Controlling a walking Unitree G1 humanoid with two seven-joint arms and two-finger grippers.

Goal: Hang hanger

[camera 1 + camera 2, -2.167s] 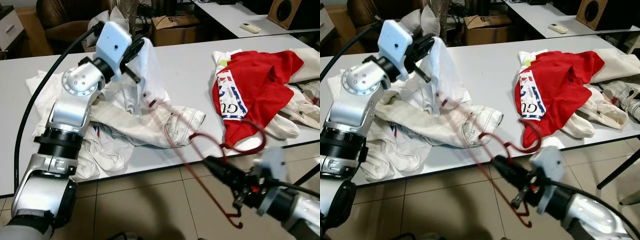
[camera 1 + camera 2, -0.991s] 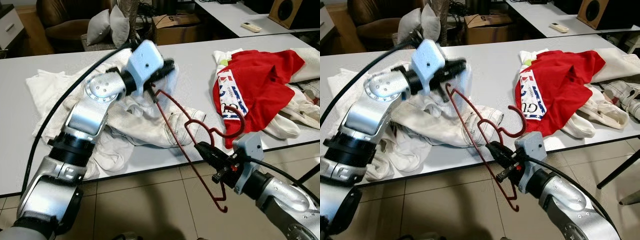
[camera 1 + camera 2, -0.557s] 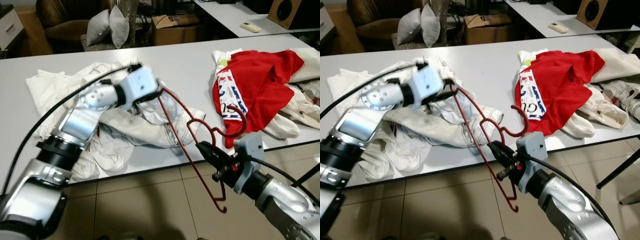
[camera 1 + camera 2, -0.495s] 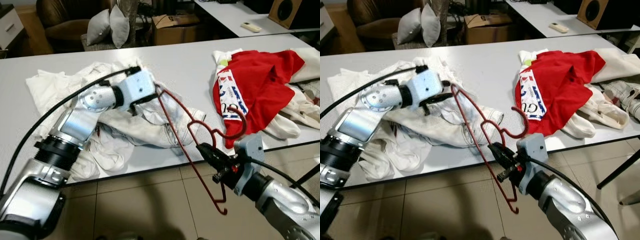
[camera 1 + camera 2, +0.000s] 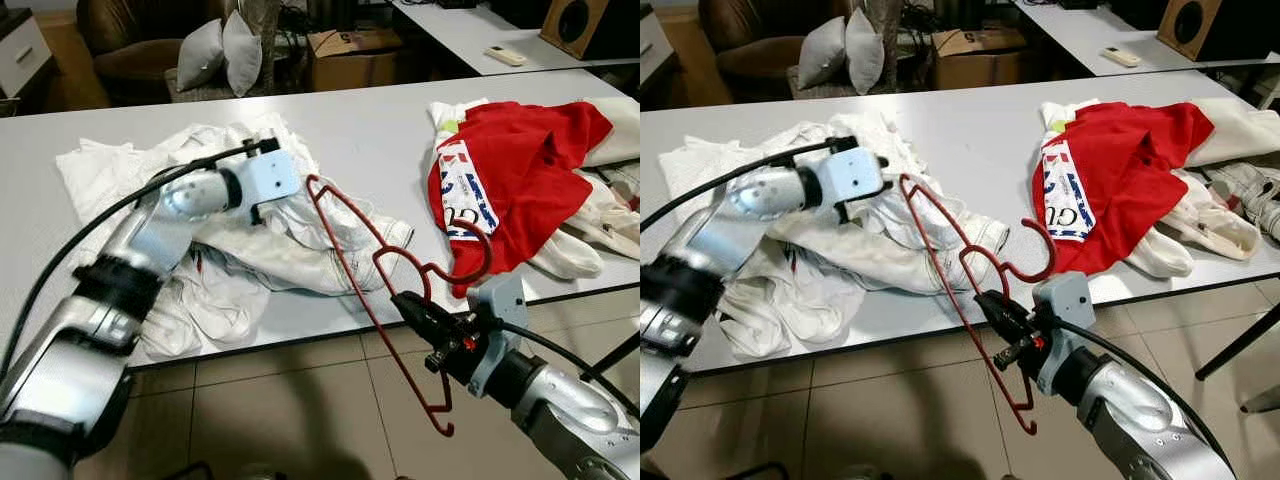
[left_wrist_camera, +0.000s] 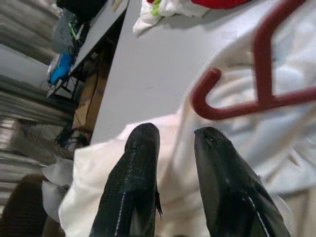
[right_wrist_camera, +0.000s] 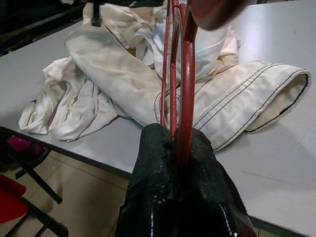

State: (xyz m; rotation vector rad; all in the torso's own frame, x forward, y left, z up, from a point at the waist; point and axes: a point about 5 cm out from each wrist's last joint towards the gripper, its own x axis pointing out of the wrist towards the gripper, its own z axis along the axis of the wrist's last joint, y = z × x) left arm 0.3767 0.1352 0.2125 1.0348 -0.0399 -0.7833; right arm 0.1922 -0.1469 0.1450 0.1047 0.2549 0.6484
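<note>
red hanger (image 5: 370,270): wire type, held in the air over the near edge of the white table (image 5: 380,130). long axis runs on a slant, upper end up over the white clothes, lower end hanging down past the table edge toward the floor. hook curls out toward the red shirt (image 5: 520,170).

right gripper (image 5: 412,305): fingers clamped on the hanger near its neck, just below the hook; the right wrist view has the red wire pinched between the two black pads. this arm carries the hanger alone.

left gripper (image 6: 170,143): over the heap of white clothes (image 5: 260,240), just beside the hanger's upper end but not touching it. fingers a narrow way apart, nothing between them; in the left wrist view the curled red end sits just beyond the fingertips.

relation that matters: the hanger's upper end lies right ahead of the left gripper, so that arm is the nearer one for steadying it or feeding cloth onto it, as i judge it.

further out: a second white garment (image 5: 590,230) beside the red shirt, cushions (image 5: 220,50) and a cardboard box (image 5: 350,50) behind the table, tiled floor below.
</note>
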